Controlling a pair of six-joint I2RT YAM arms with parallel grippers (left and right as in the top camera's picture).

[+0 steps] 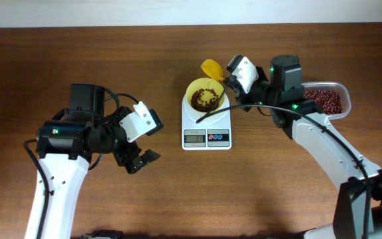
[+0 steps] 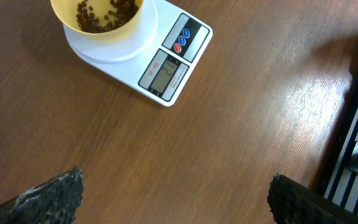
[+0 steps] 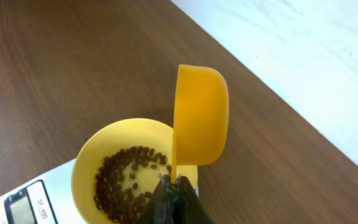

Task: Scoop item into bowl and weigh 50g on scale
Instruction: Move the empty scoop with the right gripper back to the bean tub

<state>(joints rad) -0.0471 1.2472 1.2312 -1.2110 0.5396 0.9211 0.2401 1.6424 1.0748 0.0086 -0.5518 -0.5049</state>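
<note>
The left gripper (image 1: pixel 144 154) hangs beside the scale (image 1: pixel 206 130), jaws spread wide and empty. The scale carries the bowl (image 1: pixel 205 97); the clear tub (image 1: pixel 327 99) sits well apart (the supply). The right gripper (image 3: pixel 176 186), clamped tight on the scoop (image 3: pixel 199 115), holds it tipped on edge above the bowl's rim, which looks like the pouring step. The beans (image 3: pixel 129 177) thinly cover the bowl's floor. Next, probably, comes checking the unreadable display, then scooping more.

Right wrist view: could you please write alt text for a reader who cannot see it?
The right gripper holds an orange scoop tipped on edge beside a pale-yellow bowl of dark beans. The bowl sits on a white scale on a wooden table.
</note>
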